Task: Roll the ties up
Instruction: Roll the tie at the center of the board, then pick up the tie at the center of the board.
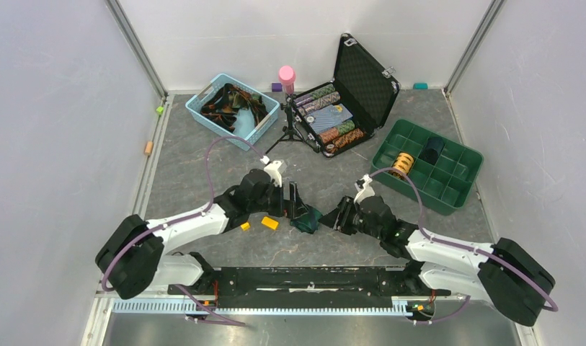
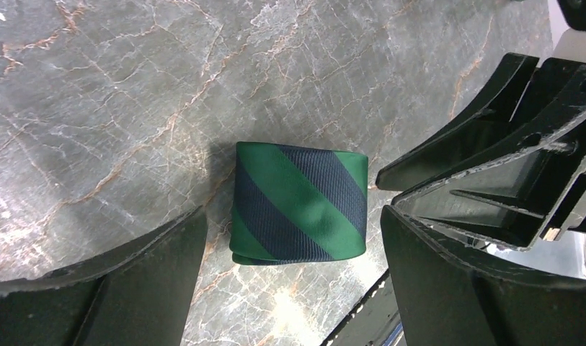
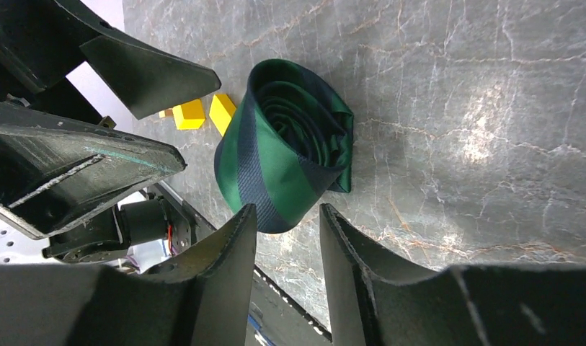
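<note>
A green-and-navy striped tie (image 1: 306,220), rolled into a coil, lies on the marble table between both arms. Seen from the left wrist, the rolled tie (image 2: 300,204) lies on its side, and my left gripper (image 2: 293,216) stands wide open over it with a finger on each side, not touching it. The right wrist view looks into the coil's spiral end (image 3: 286,151). My right gripper (image 3: 286,213) is partly open, and the roll's near edge reaches just between its fingertips. More ties lie loose in a blue basket (image 1: 210,88).
A green compartment tray (image 1: 455,169) at the right holds a rolled orange tie (image 1: 401,164) and a dark one (image 1: 432,150). An open black case (image 1: 369,79) of chips, a pink cylinder (image 1: 286,76) and a small tripod stand behind. Yellow blocks (image 1: 269,223) lie by the left gripper.
</note>
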You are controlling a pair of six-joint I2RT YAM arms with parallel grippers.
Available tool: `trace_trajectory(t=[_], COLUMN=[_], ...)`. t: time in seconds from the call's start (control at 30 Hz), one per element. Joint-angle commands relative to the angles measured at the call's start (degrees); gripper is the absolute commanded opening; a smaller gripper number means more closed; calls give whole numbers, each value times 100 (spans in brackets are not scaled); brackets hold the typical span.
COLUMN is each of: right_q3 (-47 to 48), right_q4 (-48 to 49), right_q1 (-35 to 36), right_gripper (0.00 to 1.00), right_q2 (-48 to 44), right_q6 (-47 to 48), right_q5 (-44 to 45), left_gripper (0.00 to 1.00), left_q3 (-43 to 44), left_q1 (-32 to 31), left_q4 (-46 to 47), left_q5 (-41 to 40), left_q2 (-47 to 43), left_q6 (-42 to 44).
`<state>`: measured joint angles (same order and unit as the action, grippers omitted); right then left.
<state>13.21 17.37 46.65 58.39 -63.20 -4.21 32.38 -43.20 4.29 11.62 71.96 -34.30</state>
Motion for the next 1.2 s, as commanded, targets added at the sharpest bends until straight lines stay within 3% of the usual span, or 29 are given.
trace_trajectory(t=[0.0, 0.67, 1.17], right_q3=[27, 48, 21], right_q4=[481, 775, 1074], right_q1=[80, 121, 120], right_gripper=[42, 36, 36], right_q2=[280, 1110, 1409], right_q6=[-167, -258, -254], right_q5=[-64, -27, -131], left_gripper=[94, 86, 77], left_q3=[-138, -709, -1018], left_q1=[74, 136, 136], left_q4=[652, 2308, 2968], left_q5=[433, 1335, 1514], left_q2=[213, 1190, 1361], left_q6=[-158, -781, -1154])
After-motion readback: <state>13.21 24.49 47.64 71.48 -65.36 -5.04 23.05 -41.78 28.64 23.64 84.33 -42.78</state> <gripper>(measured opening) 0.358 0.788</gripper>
